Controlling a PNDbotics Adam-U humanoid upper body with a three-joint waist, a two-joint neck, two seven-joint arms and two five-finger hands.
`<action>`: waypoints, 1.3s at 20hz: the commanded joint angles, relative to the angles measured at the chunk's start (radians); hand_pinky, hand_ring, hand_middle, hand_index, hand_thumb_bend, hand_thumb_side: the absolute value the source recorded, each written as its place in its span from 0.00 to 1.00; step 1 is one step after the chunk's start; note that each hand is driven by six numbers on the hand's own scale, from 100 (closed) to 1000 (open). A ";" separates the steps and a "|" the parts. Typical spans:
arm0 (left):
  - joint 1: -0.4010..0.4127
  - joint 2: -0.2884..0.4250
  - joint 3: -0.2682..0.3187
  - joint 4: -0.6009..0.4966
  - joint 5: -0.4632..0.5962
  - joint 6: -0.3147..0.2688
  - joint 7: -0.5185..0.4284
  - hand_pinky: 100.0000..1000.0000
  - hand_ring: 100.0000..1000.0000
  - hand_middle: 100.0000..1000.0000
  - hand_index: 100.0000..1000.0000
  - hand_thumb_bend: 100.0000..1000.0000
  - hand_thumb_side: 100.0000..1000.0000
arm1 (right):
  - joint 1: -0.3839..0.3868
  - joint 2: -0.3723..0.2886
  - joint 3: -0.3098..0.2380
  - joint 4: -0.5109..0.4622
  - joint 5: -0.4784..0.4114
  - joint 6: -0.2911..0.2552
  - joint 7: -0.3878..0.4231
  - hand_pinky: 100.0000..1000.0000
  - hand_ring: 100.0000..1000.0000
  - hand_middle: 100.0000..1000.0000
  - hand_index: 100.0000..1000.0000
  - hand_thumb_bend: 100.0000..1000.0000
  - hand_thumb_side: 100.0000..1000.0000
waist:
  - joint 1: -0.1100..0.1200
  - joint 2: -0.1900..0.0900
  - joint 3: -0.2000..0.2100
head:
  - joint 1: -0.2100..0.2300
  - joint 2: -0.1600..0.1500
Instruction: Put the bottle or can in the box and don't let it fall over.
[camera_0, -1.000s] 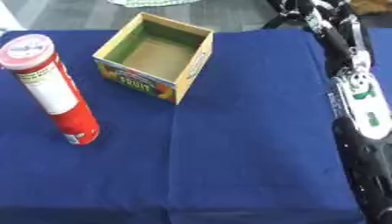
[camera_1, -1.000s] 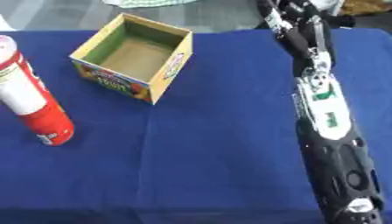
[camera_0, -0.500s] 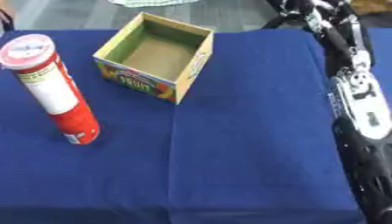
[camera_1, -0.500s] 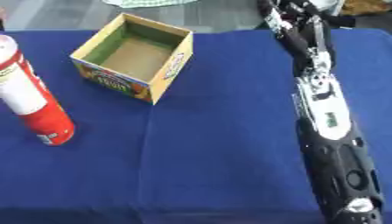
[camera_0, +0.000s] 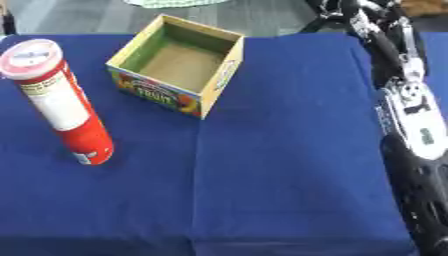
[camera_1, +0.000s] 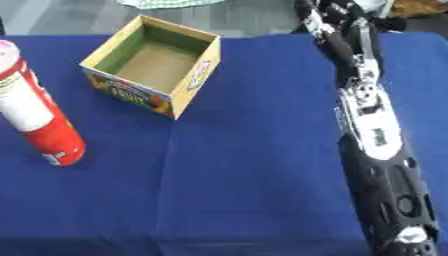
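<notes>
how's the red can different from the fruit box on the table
The red can is a tall round tube with a closed pale lid; the fruit box is low, square and open-topped, empty inside. The red can is red and white, the fruit box yellow with a green lining. Both stand upright, apart, on the blue cloth.

You have one tall red-and-white cylindrical can with a pale round lid standing upright on the one blue cloth-covered table. To the can's right and a little farther back, well apart from it, you have one open-topped square cardboard box with printed fruit on its sides. One black-and-silver robot arm runs along the table's right edge, far right of the can.
</notes>
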 joint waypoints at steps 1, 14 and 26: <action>-0.017 0.039 -0.013 0.007 -0.009 -0.005 -0.016 1.00 0.89 0.71 0.87 0.73 0.46 | -0.015 -0.013 -0.001 -0.019 0.001 0.000 0.001 0.72 0.95 1.00 0.78 0.63 0.37 | 0.005 -0.010 -0.001 | 0.005 0.001; -0.091 0.017 -0.079 0.033 -0.040 -0.021 -0.025 1.00 0.89 0.70 0.86 0.73 0.47 | -0.013 -0.005 0.003 -0.015 -0.002 0.000 0.006 0.72 0.95 1.00 0.78 0.63 0.37 | 0.003 -0.011 -0.006 | 0.020 0.001; -0.144 0.002 -0.112 0.039 -0.033 -0.014 -0.065 1.00 0.88 0.69 0.86 0.76 0.48 | -0.014 -0.002 0.006 -0.015 -0.003 0.000 0.010 0.72 0.95 1.00 0.78 0.63 0.37 | 0.004 -0.010 -0.012 | 0.031 0.001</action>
